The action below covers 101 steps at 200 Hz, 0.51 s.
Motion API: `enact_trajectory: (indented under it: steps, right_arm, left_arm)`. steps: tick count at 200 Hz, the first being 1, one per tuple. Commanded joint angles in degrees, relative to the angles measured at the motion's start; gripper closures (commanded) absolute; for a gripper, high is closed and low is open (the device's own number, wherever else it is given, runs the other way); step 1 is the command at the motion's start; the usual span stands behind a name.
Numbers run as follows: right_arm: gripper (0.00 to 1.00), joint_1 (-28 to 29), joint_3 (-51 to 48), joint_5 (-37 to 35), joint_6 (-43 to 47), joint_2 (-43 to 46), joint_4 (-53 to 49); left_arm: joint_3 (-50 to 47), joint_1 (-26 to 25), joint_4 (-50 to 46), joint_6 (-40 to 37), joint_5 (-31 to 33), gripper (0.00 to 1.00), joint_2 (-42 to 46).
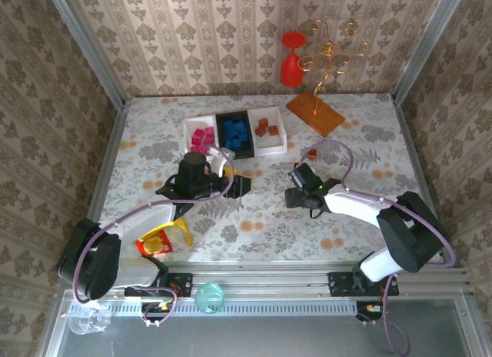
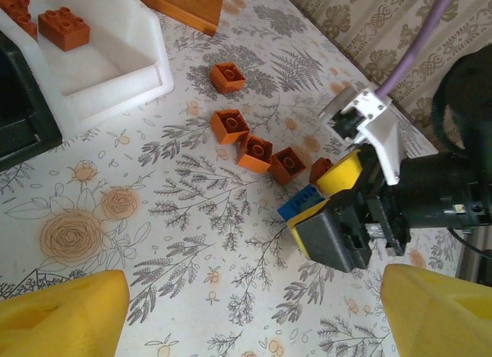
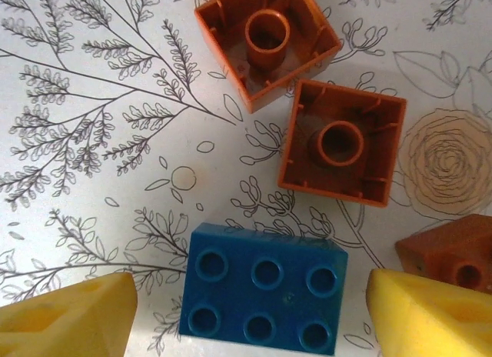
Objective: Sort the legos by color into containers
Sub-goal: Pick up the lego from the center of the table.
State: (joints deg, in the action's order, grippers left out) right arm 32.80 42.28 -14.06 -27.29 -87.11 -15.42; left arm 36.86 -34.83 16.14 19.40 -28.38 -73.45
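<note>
Right end effector [image 3: 254,307] is positioned close above the flower-printed surface [image 3: 92,126], with its yellow fingers [image 3: 69,318] spread on either side of a small blue plastic lego brick [image 3: 264,299] bearing six studs. A gap is seen between the brick and each finger, so the jaws are open and nothing is gripped. Just above the blue brick in the right wrist frame, two brown-orange plastic lego bricks [image 3: 342,141] are laid hollow side up, almost touching at their corners. A third brown-orange brick [image 3: 453,257] is cut off by the right edge of the frame.

By contrast, the left end effector [image 2: 254,303] is held wide open above the surface, with nothing between its yellow pads [image 2: 61,311] at the lower corners of the left wrist frame. Across the middle of that frame, several brown-orange bricks [image 2: 255,151] are strung out between the right end effector and a white rectangular plastic tray [image 2: 150,41] at the upper left, in which more of them are held.

In the upper middle of the top frame, three trays are set side by side: a second white tray [image 1: 188,122] with magenta-pink bricks [image 1: 201,138], a black plastic tray [image 1: 231,115] with blue bricks [image 1: 234,134], and the tray with the brown-orange ones. A flat orange-brown board [image 1: 315,112] is seen to their right.
</note>
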Motion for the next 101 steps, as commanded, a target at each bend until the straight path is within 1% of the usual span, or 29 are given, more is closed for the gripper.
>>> enact_trajectory:
  steps: [1,25,59,79,101]
  right_arm:
    - [0.22,0.3,0.4,-1.9,-1.9,-2.1,2.2]
    - [0.27,0.3,0.1,-1.7,-2.5,-3.5,4.4]
    - [0.42,0.5,-0.1,0.1,-3.1,-4.4,7.3]
    - [0.49,1.5,-0.1,1.8,-2.3,-3.3,9.8]
    - [0.53,3.6,0.9,6.9,-0.7,-2.1,14.7]
  left_arm:
    - [1.7,-0.4,1.2,-1.6,-1.5,0.14,-0.2]
    - [1.4,-0.5,1.0,-1.9,-1.2,0.14,0.1]
    - [1.5,-0.5,-0.9,-2.4,1.3,0.14,1.0]
    - [1.0,-0.3,-2.4,-2.4,6.6,0.14,2.4]
    - [-0.4,1.7,-4.0,-0.6,12.3,0.13,4.7]
